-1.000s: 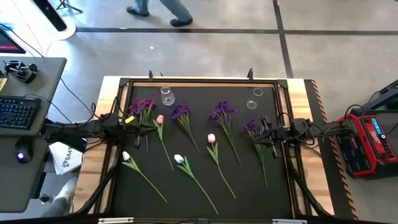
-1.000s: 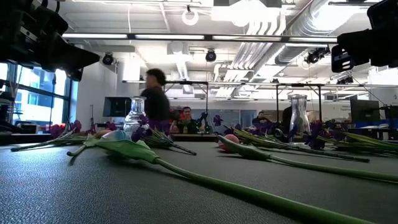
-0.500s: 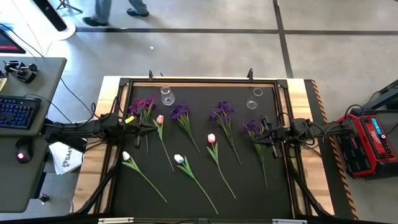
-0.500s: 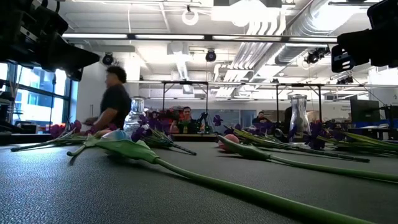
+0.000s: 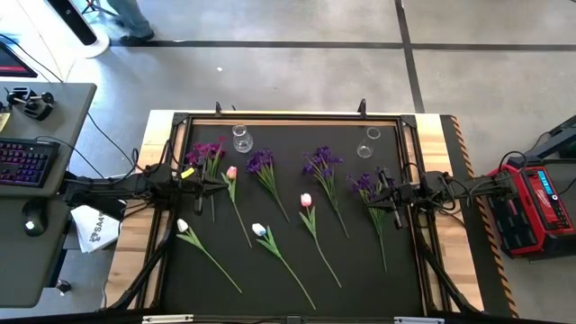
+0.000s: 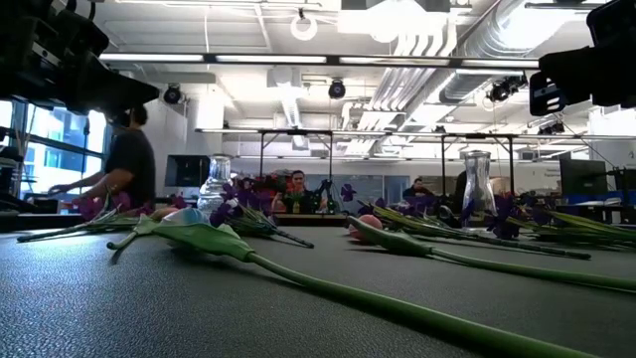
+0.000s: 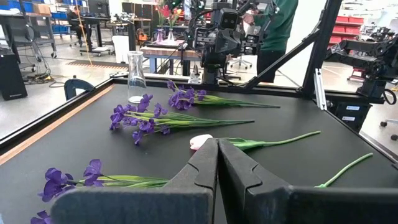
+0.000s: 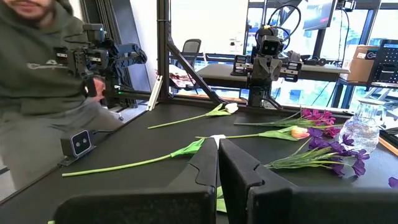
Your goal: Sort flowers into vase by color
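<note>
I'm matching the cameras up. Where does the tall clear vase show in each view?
High view: tall clear vase, far edge, right side.
Low view: right of centre.
Left wrist view: upper left.
Right wrist view: not in it.
Shared landmark: pink tulip mid-mat.

We see dark purple clustered flowers [image 5: 322, 162], pink [image 5: 306, 200] and white tulip heads [image 5: 259, 230] with green stems, on a black mat [image 5: 360, 270]
</note>
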### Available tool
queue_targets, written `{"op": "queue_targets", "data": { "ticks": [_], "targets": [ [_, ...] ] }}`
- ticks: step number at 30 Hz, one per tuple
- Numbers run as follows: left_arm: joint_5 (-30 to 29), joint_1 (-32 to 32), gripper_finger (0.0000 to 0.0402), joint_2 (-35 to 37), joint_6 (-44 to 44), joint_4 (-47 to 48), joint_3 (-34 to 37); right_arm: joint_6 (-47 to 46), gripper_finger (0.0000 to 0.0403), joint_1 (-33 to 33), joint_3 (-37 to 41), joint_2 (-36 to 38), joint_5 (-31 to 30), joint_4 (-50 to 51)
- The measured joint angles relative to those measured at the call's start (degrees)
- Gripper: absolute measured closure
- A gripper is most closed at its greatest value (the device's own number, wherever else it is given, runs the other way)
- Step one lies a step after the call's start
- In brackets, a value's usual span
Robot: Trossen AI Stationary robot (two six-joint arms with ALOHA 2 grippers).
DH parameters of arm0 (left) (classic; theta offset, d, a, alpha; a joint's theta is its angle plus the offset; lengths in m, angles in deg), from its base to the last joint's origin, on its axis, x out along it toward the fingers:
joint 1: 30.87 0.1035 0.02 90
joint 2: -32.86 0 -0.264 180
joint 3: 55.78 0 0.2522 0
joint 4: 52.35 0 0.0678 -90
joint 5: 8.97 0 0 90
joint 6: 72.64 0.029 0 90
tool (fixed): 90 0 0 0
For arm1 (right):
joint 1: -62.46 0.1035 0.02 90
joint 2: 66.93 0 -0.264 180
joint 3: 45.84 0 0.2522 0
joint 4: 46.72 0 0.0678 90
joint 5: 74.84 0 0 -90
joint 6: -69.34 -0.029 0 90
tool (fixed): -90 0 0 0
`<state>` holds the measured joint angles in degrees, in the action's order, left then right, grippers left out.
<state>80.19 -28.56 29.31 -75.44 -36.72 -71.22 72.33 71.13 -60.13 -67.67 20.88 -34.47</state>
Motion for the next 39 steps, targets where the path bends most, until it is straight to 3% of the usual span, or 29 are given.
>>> {"op": "queue_targets", "data": {
  "ticks": [12,15,21,23,28,31,35,39],
  "targets": [
    [0.00,0.01,0.0401,-0.02,0.00,0.01,0.00,0.04,0.0403,0.00,0.00,-0.01,0.02,-0.02],
    [0.00,0.01,0.0401,-0.01,0.00,0.01,-0.01,3.56,0.0403,-0.44,-0.40,0.07,0.15,0.45],
    [-0.02,0.01,0.0401,-0.02,0.00,-0.02,-0.01,-4.09,0.0403,-1.29,-2.84,0.07,0.43,0.24],
    [0.00,0.00,0.0401,-0.02,0.00,-0.16,-0.01,-1.88,0.0403,-1.29,-2.91,0.04,0.22,-0.13],
    [-2.13,0.00,0.0401,-0.05,1.87,-2.31,0.00,2.85,0.0403,-1.29,-2.99,-0.02,-0.14,-6.73],
    [-3.65,0.00,0.0401,-0.04,1.30,-3.14,0.01,-5.67,0.0403,-1.19,-3.04,-0.01,0.51,-15.03],
    [-3.98,0.00,0.0401,-0.04,-1.30,-4.26,0.01,-11.68,0.0403,-1.21,-3.16,-0.02,-9.46,-26.39],
    [-4.00,0.00,0.0401,-0.04,-2.02,-5.30,0.01,-10.75,0.0403,-1.18,-3.17,-2.57,-11.68,-27.75]
  ]
}}
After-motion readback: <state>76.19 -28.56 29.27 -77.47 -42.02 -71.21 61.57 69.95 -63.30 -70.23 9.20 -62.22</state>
